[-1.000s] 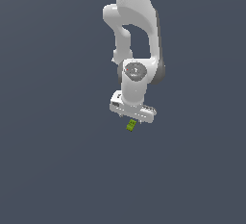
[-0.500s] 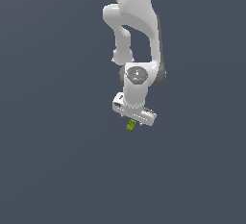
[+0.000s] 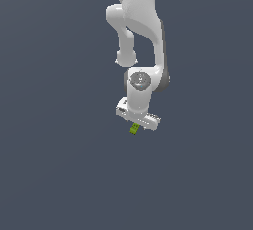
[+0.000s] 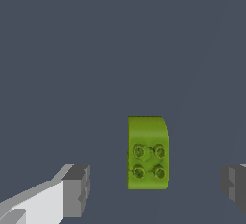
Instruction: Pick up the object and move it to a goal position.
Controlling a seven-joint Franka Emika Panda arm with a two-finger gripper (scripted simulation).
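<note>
With the gripper (image 4: pixel 153 187) spread wide and straddling the yellow-green studded block (image 4: pixel 147 153), which is lying nearer the left finger, the arm should be centring before closing.

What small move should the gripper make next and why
Probably move down further over the block before closing the fingers. In the wrist view the yellow-green block sits between the open gripper fingers, gaps on both sides, nearer one finger. The exterior view shows the block just under the hand.
</note>
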